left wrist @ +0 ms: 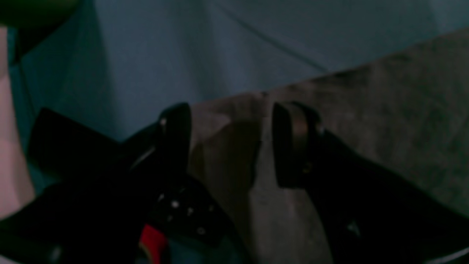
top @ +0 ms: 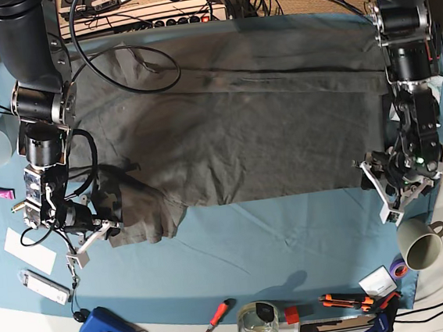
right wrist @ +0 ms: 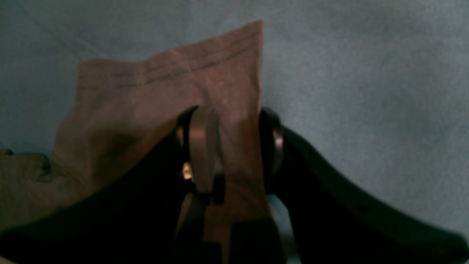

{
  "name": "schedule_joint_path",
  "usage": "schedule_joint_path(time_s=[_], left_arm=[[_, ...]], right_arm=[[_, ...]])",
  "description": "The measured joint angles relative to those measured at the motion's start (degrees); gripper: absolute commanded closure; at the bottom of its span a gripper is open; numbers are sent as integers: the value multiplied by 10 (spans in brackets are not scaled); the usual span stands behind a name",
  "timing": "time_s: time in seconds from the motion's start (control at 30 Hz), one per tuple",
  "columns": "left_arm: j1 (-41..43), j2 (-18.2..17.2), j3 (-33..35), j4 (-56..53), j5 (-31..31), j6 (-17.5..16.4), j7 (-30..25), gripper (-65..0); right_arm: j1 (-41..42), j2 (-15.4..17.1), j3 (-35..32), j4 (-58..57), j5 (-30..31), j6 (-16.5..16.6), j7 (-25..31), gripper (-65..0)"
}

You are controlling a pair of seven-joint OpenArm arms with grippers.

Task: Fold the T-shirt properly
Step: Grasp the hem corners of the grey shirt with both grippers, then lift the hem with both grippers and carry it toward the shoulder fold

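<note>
Both wrist views dark, blurred. T-shirt [top: 225,126] far edge runs under cables [top: 129,61]. Left gripper [left wrist: 231,145] body cut off by the frame bottom. Small bench-front items partly identifiable.

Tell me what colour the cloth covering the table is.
Blue; the table cloth shows best in the base view, under the large dark grey-brown T-shirt.

Arms: two, black cylindrical segments with silver-grey joint rings.
Cables: black, looping along the right arm [top: 43,144].
Left gripper [left wrist: 231,143]: black curved fingers, brownish inner pads, small pale screws, red patch near base.
Right gripper [right wrist: 234,146]: black fingers, copper-toned pads.
Wrist brackets: white.
</note>
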Motion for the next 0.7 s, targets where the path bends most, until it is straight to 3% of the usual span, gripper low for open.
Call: schedule_joint_path(time_s=[0.17, 0.43, 0.63, 0.7], left_arm=[[0, -2, 0, -1, 34, 0, -2, -355], [0, -4, 0, -29, 50, 42, 0, -355], [-14, -11, -5, -85, 12, 24, -14, -354], [-16, -11, -6, -95, 5, 24, -16, -336]], right_arm=[[0, 0, 0, 0, 0, 0, 0, -199], [0, 0, 0, 0, 0, 0, 0, -199], [0, 0, 0, 0, 0, 0, 1, -195], [0, 0, 0, 0, -1, -2, 3, -141]])
